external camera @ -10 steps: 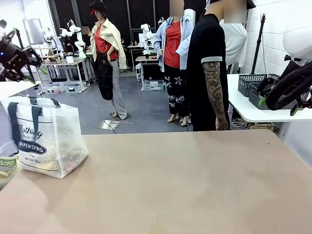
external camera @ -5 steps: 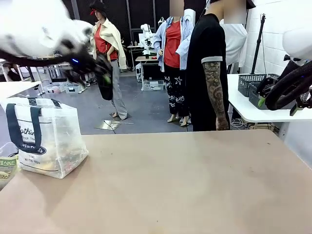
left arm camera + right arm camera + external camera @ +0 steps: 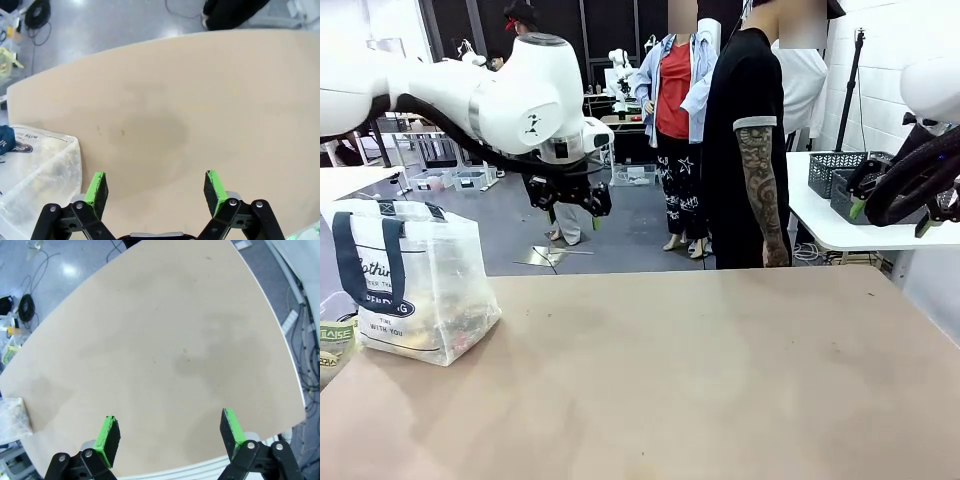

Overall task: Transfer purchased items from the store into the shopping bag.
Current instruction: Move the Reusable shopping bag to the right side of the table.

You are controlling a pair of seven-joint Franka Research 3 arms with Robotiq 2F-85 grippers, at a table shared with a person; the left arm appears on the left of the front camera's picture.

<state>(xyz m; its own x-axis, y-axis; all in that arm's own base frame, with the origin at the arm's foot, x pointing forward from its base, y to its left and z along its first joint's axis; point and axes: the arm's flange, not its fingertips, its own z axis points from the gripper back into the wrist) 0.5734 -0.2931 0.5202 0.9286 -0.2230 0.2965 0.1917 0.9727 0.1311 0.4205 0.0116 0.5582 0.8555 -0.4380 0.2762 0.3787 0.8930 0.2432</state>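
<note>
The shopping bag (image 3: 415,290), translucent white with navy straps and dark print, stands at the table's left end. Yellowish and reddish purchased items (image 3: 425,340) show dimly through its lower wall. My left gripper (image 3: 570,197) hangs open and empty high over the far side of the table, to the right of the bag. In the left wrist view its fingers (image 3: 97,187) stand wide apart over bare tabletop, with the bag (image 3: 35,170) at lower left. My right gripper (image 3: 170,432) is open and empty high above the table; the bag's corner (image 3: 12,420) is at the left edge. The store is out of view.
A person in a black shirt (image 3: 750,150) stands at the far edge. A white side table (image 3: 840,230) at far right carries dark lattice baskets (image 3: 835,172). A green-labelled packet (image 3: 332,340) lies left of the bag. The tan tabletop (image 3: 700,380) is bare.
My left arm has swung from the far left, over the bag, to above the table's far middle. The bag and my right arm have not moved.
</note>
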